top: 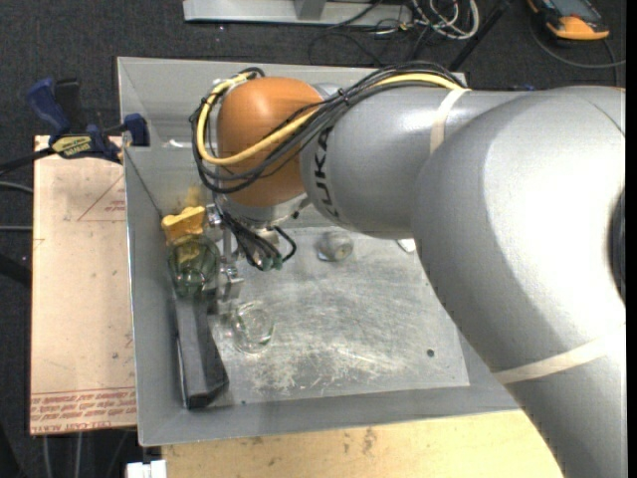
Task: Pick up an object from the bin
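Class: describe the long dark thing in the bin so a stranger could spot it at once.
In the grey metal bin, follow the wall on the view's left to the near corner. There a long black bar lies along the wall's foot. Unlike the clear cup and yellow block nearby, it is dark and straight.

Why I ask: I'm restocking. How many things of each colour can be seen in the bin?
Yellow block: 1
Green thing: 1
Clear cup: 1
Black bar: 1
Grey lump: 1
Total in view: 5
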You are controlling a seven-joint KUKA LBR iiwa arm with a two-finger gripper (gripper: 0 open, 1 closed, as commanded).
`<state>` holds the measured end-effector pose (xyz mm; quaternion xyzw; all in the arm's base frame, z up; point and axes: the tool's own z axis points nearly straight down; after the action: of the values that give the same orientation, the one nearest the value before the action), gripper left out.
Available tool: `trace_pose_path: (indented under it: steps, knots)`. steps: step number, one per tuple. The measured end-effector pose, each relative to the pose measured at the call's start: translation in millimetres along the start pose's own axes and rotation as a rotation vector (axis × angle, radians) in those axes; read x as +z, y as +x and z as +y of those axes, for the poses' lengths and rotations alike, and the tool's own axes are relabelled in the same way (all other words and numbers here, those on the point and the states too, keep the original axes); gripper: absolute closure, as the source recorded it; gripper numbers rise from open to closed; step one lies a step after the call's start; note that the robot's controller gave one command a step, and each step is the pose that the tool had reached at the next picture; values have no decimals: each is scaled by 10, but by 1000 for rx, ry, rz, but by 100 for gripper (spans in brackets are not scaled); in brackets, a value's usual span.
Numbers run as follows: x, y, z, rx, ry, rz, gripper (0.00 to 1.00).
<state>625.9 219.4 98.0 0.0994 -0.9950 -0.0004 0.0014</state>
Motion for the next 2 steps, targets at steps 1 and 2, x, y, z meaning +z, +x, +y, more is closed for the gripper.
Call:
trace_pose_path:
  steps: [1, 2]
  knots:
    - [51, -58, -8, 163, 9, 8, 0]
    - [75, -61, -2, 137, 13, 8, 0]
